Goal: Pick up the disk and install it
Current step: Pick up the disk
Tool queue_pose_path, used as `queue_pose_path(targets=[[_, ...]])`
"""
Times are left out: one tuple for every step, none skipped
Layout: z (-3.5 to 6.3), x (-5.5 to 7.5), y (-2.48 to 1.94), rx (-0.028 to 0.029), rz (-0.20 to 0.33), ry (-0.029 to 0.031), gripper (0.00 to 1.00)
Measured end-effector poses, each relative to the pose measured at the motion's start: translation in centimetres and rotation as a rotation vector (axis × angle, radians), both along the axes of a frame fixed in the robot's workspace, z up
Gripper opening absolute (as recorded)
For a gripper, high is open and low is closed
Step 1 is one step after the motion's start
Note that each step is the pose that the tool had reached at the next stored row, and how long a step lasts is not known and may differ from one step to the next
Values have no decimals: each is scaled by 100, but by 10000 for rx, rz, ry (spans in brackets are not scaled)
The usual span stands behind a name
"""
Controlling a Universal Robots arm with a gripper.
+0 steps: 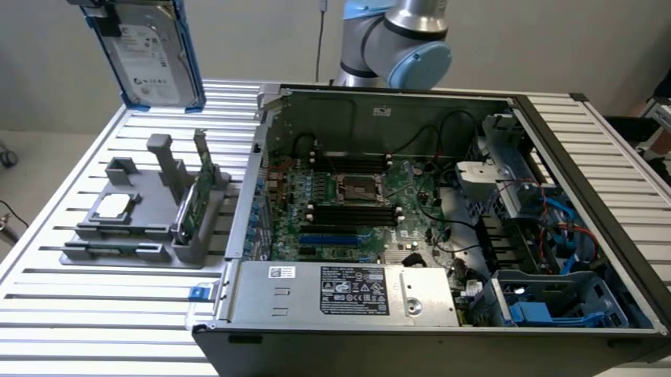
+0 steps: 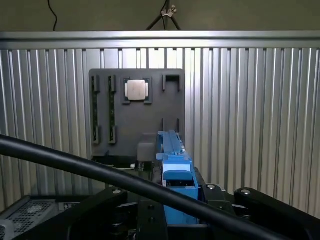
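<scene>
The disk (image 1: 152, 55) is held in the air, clear of every surface, at the upper part of the exterior view's left. It hangs nearly upright, slightly tilted, with its white label turned towards the camera and its blue carrier framing the edges. In the wrist view the disk (image 2: 176, 165) is seen edge-on, and the gripper (image 2: 177, 200) is clamped on it, a black finger being set against each side of the blue carrier.

Below the disk, a grey holder (image 1: 126, 236) is laid on the slatted metal table (image 1: 63, 157). A square silver CPU chip (image 1: 113, 206) is seated in one recess of the holder, and a thin green circuit card (image 1: 199, 188) is stood on edge in a slot at the side nearer the computer.

An open computer case (image 1: 441, 220) is placed just beside the holder, towards the exterior view's right. Inside it, the motherboard (image 1: 357, 196), a silver power supply (image 1: 346, 290) and a blue drive cage (image 1: 545, 302) are exposed. The disk is well apart from that cage.

The robot arm (image 1: 404, 39) is seen behind the case. A thick black cable (image 2: 75, 160) is draped across the wrist view.
</scene>
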State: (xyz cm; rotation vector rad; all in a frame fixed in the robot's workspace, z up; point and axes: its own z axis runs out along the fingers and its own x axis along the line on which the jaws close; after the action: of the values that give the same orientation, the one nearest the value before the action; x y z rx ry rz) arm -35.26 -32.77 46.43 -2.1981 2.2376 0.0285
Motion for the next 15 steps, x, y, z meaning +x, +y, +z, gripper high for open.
queue_pose_path(targets=[[37, 45, -16, 2, 1, 2, 33], [73, 90, -32, 4, 2, 1, 33], [109, 135, -48, 6, 0, 0, 33], [146, 180, -63, 8, 0, 2, 33], [180, 224, -79, 11, 1, 1, 33], [214, 270, -95, 15, 2, 0, 33], [247, 315, -110, 18, 0, 0, 33], [283, 364, -127, 20, 0, 1, 33], [312, 406, -142, 24, 2, 0, 33], [343, 453, -158, 27, 1, 0, 33], [368, 497, -173, 30, 0, 1, 33], [391, 545, -189, 35, 0, 1, 33], [408, 590, -205, 42, 1, 1, 33], [419, 636, -222, 49, 1, 0, 33], [429, 681, -239, 54, 0, 0, 33]])
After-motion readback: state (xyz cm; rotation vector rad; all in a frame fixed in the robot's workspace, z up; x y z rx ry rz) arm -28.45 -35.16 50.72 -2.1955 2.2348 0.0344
